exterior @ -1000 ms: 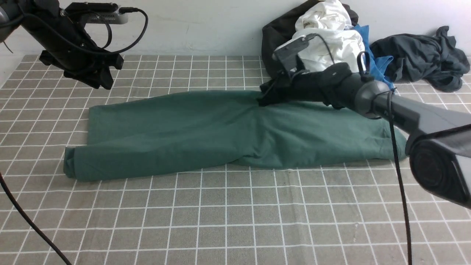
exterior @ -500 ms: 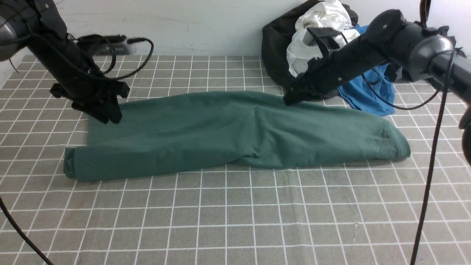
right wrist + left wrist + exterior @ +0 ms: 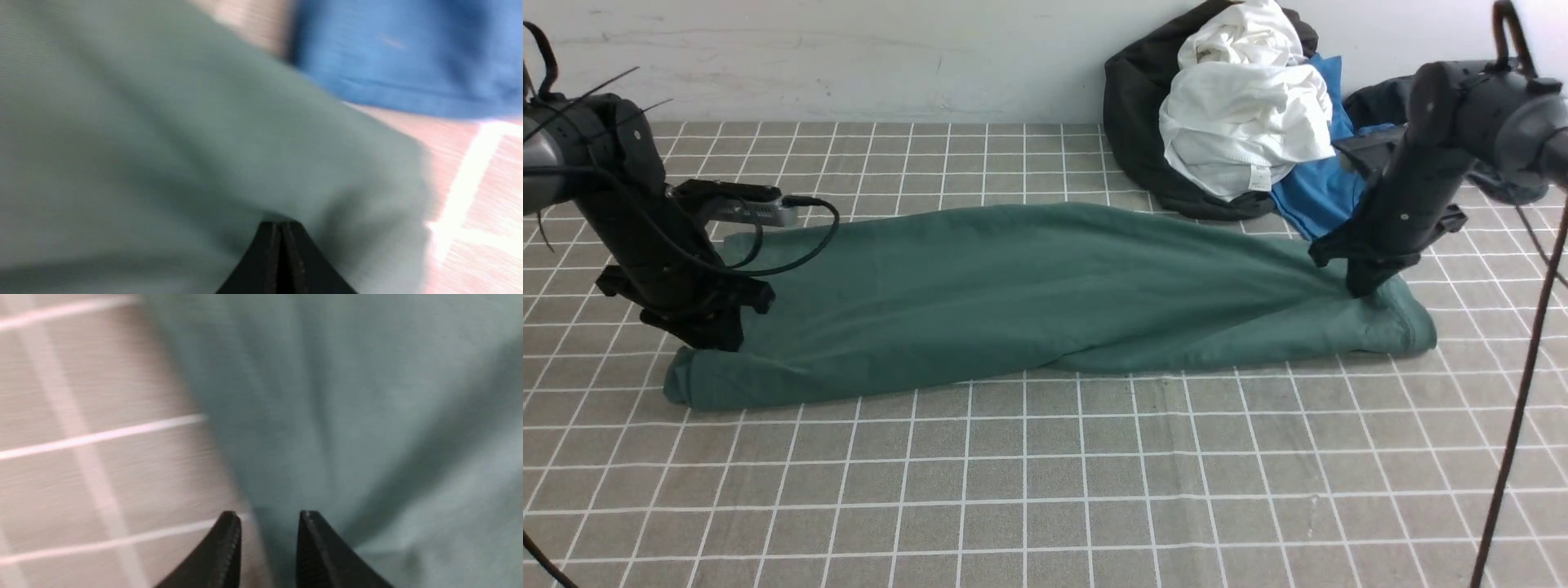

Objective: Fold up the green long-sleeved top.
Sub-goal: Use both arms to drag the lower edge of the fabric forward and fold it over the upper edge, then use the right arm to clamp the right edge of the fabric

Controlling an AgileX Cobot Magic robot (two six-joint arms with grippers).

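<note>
The green long-sleeved top lies as a long folded band across the checked tablecloth, running left to right. My left gripper is down at its left end. Its fingers stand open in the left wrist view, and the left gripper straddles the edge of the green top with nothing pinched between them. My right gripper is at the top's right end. In the right wrist view the right gripper is shut, its tip touching the green top and no cloth showing between the fingers.
A heap of clothes sits at the back right against the wall: a white garment, a black one, a bright blue shirt and a dark grey garment. The blue shirt lies just behind the top's right end.
Both arms have swung outward and down. The left went from the back left to the top's left end, the right from the top's rear middle edge to its right end.
</note>
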